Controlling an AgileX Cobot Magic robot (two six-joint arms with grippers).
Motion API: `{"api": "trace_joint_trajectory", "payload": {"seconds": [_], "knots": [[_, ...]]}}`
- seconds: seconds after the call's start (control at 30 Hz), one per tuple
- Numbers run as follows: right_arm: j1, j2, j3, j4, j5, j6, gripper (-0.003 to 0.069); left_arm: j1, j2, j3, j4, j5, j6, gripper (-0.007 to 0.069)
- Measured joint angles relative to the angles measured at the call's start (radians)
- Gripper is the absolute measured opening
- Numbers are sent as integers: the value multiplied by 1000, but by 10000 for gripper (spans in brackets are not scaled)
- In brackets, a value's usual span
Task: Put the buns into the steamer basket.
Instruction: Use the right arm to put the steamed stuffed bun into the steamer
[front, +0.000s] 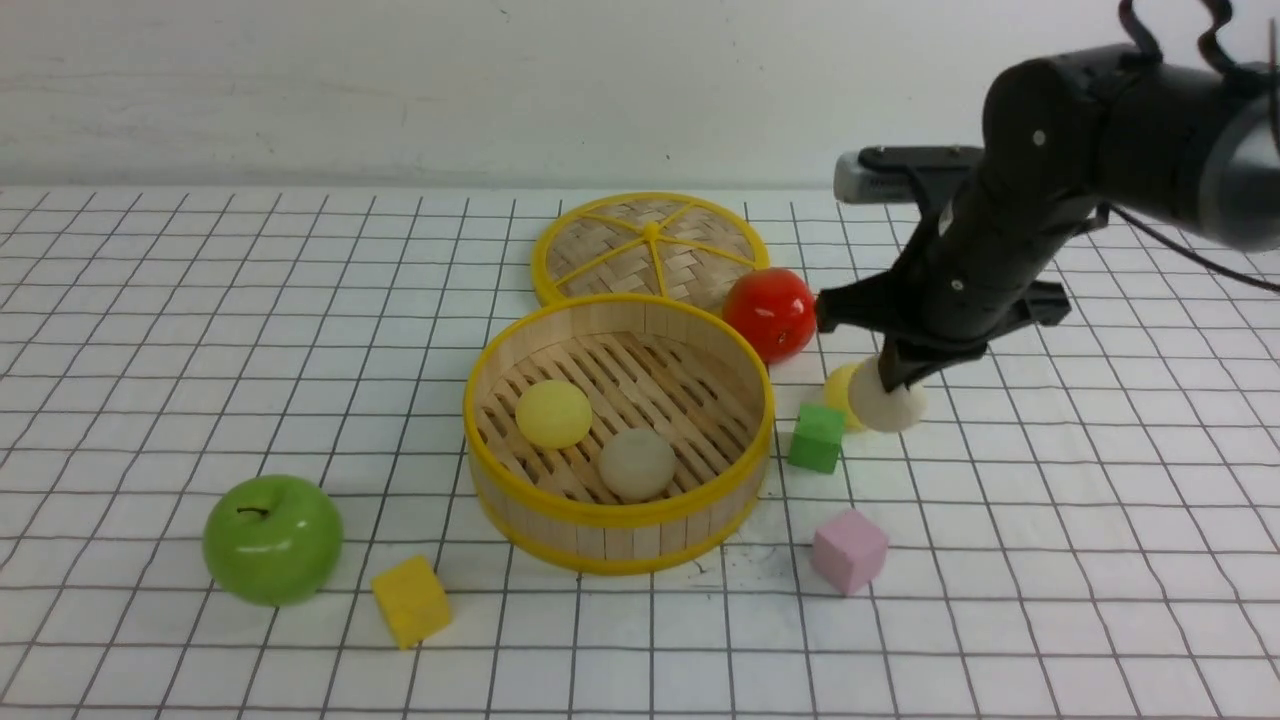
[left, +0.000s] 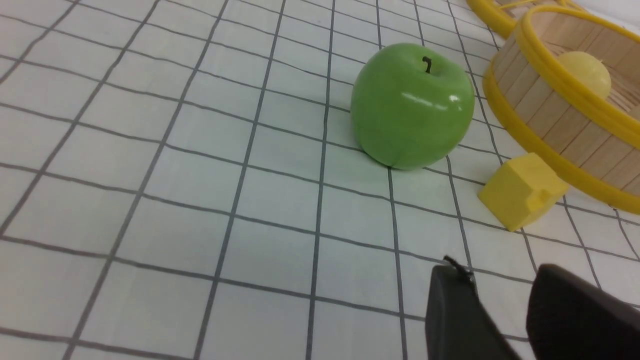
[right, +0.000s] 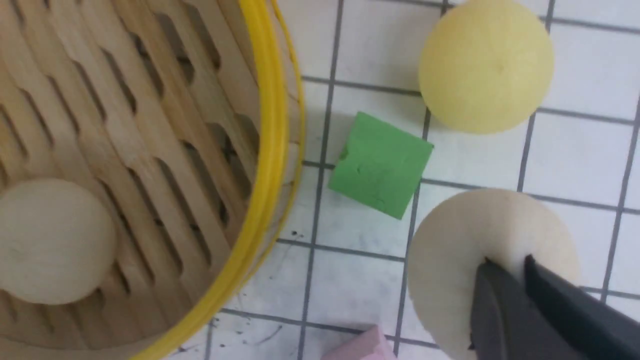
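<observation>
The steamer basket (front: 618, 545) stands mid-table with a pale yellow bun (front: 553, 413) and a beige bun (front: 637, 463) on its slatted floor. To its right, my right gripper (front: 890, 382) is shut on a cream bun (front: 895, 408). The right wrist view shows the dark jaws (right: 505, 264) pinched into that bun's (right: 460, 245) top. Another yellow bun (right: 486, 65) lies on the table just beyond it, partly hidden in the front view (front: 838, 390). My left gripper (left: 500, 280) shows only in the left wrist view, open and empty over the table, near the green apple.
A green cube (front: 816, 437) sits between the held bun and the basket. A red apple (front: 770, 312) and the woven lid (front: 650, 247) lie behind. A pink cube (front: 849, 551), a yellow cube (front: 411, 601) and a green apple (front: 272, 538) lie toward the front.
</observation>
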Motion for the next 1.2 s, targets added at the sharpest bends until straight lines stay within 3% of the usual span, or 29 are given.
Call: {"api": "trace_joint_trajectory", "payload": {"seconds": [0.13,0.27,0.43,0.8,0.9,1.2], "knots": [[0,-6,-42,84,-22,-29,3,0,0,0,0,0,0,223],[13,-3,-47,257,-119,-154,3,0,0,0,0,0,0,228],[55,31,-51,385,-247,-300,3,0,0,0,0,0,0,228],[87,207,-51,411,-325,-359,37,0,0,0,0,0,0,237],[88,216,-51,399,-328,-359,70,0,0,0,0,0,0,237],[85,148,-51,267,-266,-359,359,0,0,0,0,0,0,237]]}}
